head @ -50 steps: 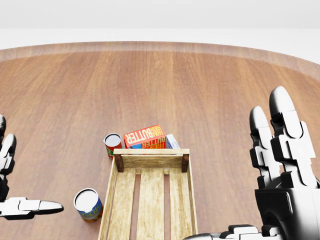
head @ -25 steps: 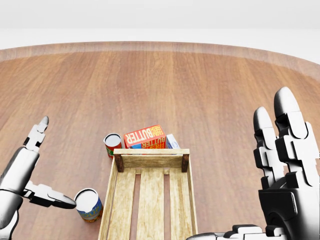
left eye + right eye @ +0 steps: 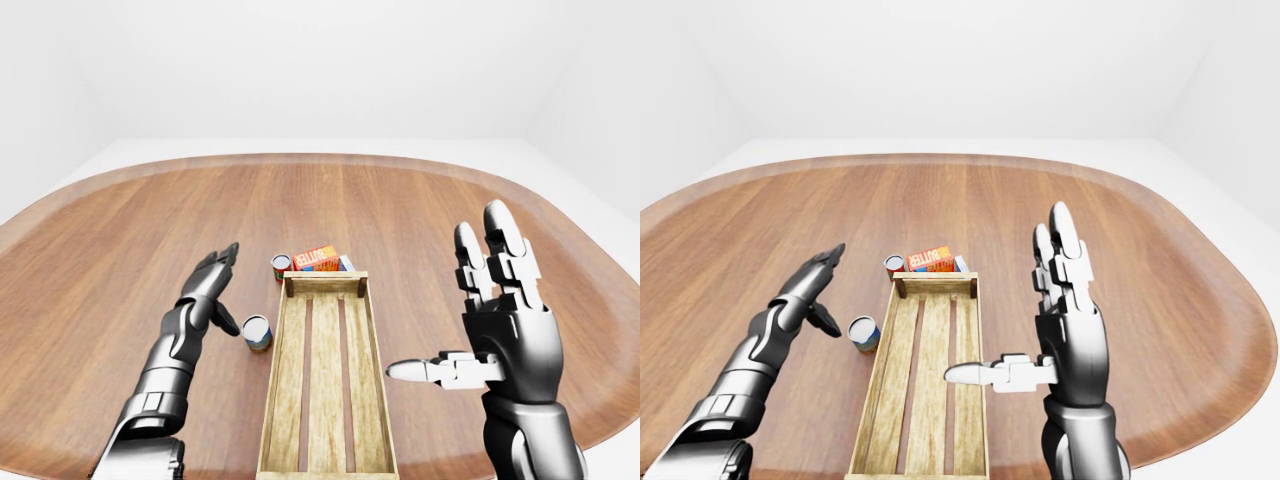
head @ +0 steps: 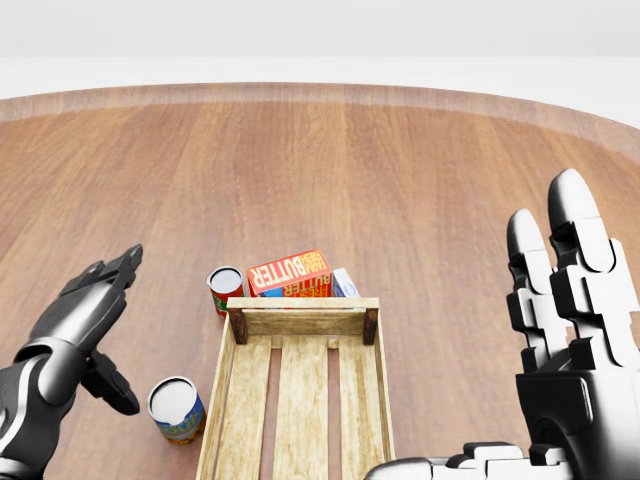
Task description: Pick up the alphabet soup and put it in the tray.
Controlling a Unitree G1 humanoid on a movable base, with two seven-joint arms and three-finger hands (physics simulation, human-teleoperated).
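Butter box (image 4: 290, 274) lying on the wooden table (image 4: 400, 180), just above the crate's top end in the head view. A red-labelled can (image 4: 225, 289) stands upright beside it, at its left.

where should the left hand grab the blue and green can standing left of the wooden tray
Grip the blue and green can around its round side wall, coming in from the head view's left, where the open left hand hovers. It stands upright, and the wooden tray crowds its right side.

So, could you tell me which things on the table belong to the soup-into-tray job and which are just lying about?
Job:
- blue-labelled can, probably the alphabet soup, label unreadable
- wooden tray, nothing in it
- left hand, open, nearest the cans

Lying about:
- butter box
- red-labelled can
- right hand, open, idle
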